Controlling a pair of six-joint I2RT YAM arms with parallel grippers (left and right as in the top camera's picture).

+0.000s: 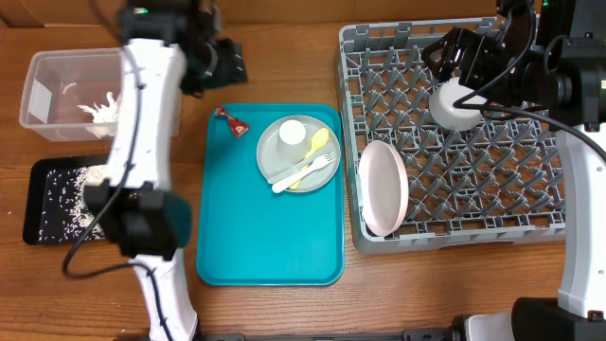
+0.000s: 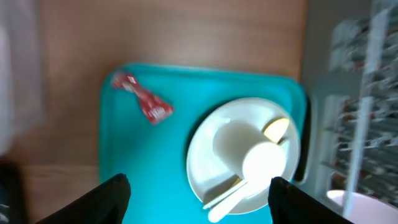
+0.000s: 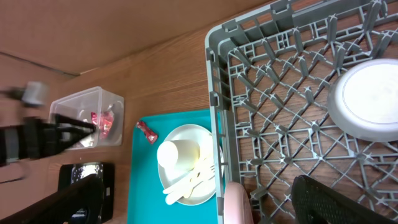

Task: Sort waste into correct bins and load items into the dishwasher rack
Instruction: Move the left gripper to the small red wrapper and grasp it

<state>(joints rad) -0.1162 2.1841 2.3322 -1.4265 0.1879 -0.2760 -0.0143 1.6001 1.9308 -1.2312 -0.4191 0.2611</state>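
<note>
Overhead view. The wooden table (image 1: 275, 57) carries all items. The dishwasher rack (image 1: 492, 204), a grey grid crate, fills the right side of the frame. The teal serving tray (image 1: 270, 237) lies at centre, just beside the rack's left wall. The clear plastic tub (image 1: 52, 80) stands at upper left, partly covered by the white left arm. The shallow black tray (image 1: 38, 204) sits just below it at the left edge. The white round plate (image 1: 383, 188) stands on edge among the pegs at the rack's lower left corner. The grey round plate (image 1: 284, 156) lies flat in the upper right part of the teal tray. The white bowl (image 1: 457, 106) rests upside down in the upper middle of the rack. The left hand (image 2: 199, 182), at upper centre-left of the overhead frame, hangs with its fingers (image 2: 115, 193) spread and nothing between them. The right hand (image 3: 199, 182), above the rack's upper edge near the bowl, is likewise spread wide and empty. The crumpled white napkin (image 1: 98, 111) lies inside the tub. The small white cup (image 1: 292, 133) stands on the grey plate, and the pale yellow spoon (image 1: 320, 142) and fork (image 1: 322, 166) lie across that plate just beside it. The red wrapper (image 1: 230, 121) lies on the teal tray's upper left corner, apart from the plate. Loose rice grains (image 1: 66, 189) are scattered in the black tray.
</note>
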